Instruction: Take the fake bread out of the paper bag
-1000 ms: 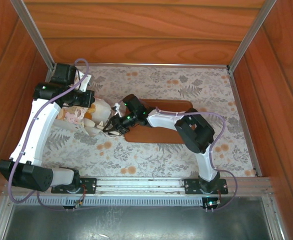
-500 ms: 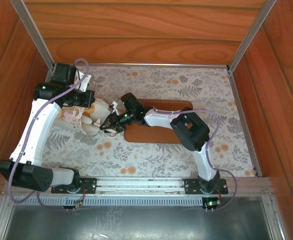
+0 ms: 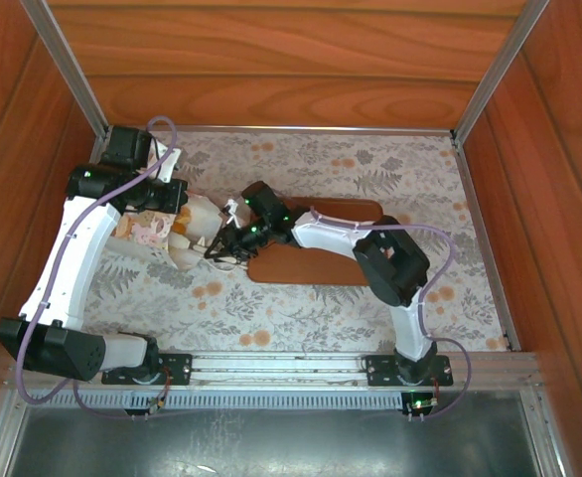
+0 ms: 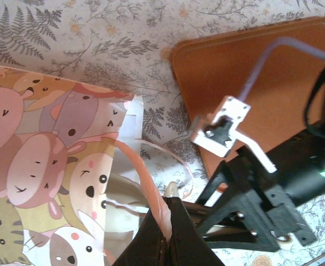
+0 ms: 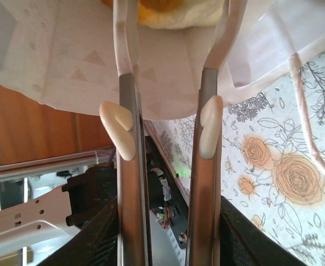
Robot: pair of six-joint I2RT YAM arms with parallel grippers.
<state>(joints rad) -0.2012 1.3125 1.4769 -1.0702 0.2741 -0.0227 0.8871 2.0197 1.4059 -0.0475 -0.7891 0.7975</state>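
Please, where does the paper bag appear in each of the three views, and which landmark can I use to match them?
Top external: the paper bag lies at the middle left.
Left wrist: the paper bag covers the lower left, cartoon-animal print up.
Right wrist: the paper bag is the white paper across the top.
Shared landmark: the floral table cover.

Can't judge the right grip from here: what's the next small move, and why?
Probably close the right gripper fully: its fingers straddle a fake bread piece inside the paper bag, firm contact unclear, and the left gripper is shut on the bag's handle, steadying it.
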